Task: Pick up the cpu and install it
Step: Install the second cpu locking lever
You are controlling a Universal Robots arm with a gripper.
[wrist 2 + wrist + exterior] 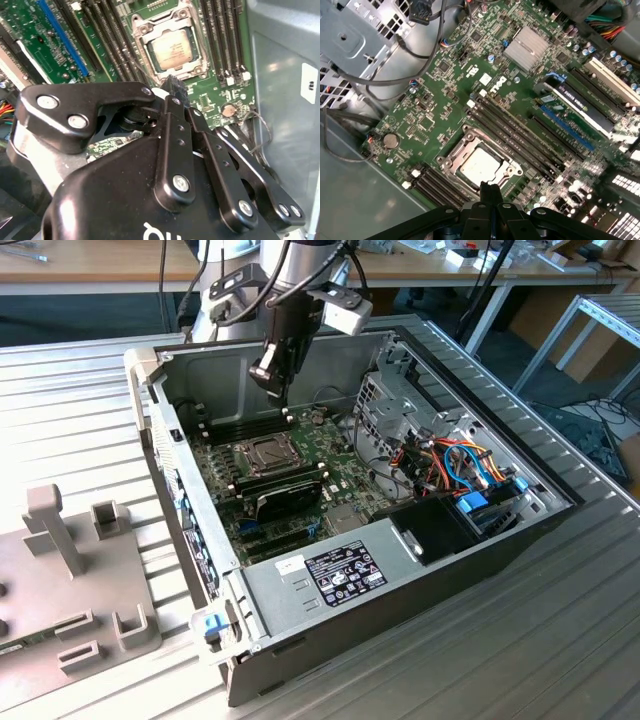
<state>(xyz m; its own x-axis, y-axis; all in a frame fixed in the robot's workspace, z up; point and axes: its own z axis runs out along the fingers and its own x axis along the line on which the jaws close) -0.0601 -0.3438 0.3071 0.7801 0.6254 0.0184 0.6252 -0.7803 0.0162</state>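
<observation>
Claw above cpu lying flat in socket.

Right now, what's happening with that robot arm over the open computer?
A single robot arm holds its gripper above an open computer case lying on a metal table. The cpu already sits in the socket on the green motherboard, between the rows of memory sticks. In both wrist views the fingertips are together and hold nothing, hanging well above the chip without touching it. The socket's metal frame is closed around the cpu.
</observation>
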